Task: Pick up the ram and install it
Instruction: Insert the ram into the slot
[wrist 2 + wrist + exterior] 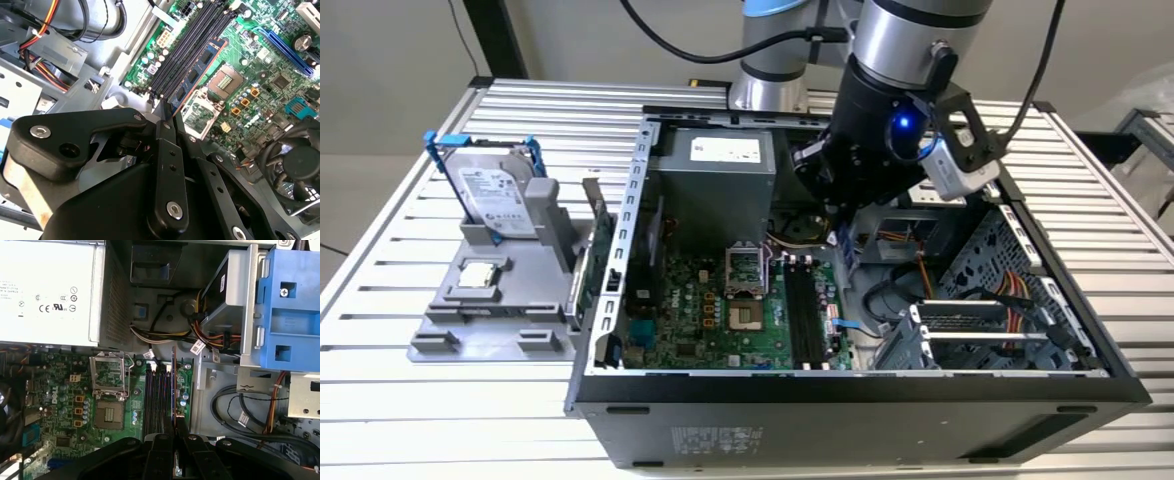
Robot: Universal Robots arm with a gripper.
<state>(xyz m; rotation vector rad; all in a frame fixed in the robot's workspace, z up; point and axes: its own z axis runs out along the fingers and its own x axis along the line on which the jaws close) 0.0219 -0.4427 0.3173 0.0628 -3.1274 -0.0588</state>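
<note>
Ram (197, 75) stands clamped edgewise between the jaws above the memory slots (156, 400).

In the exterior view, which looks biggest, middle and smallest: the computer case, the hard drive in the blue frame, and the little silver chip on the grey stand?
Largest to smallest, as they look in the exterior view:
1. The computer case
2. The hard drive
3. The processor chip

The ram (196, 75) stands on edge over the memory slots (182, 47) — the jaws pinch its middle.
</note>
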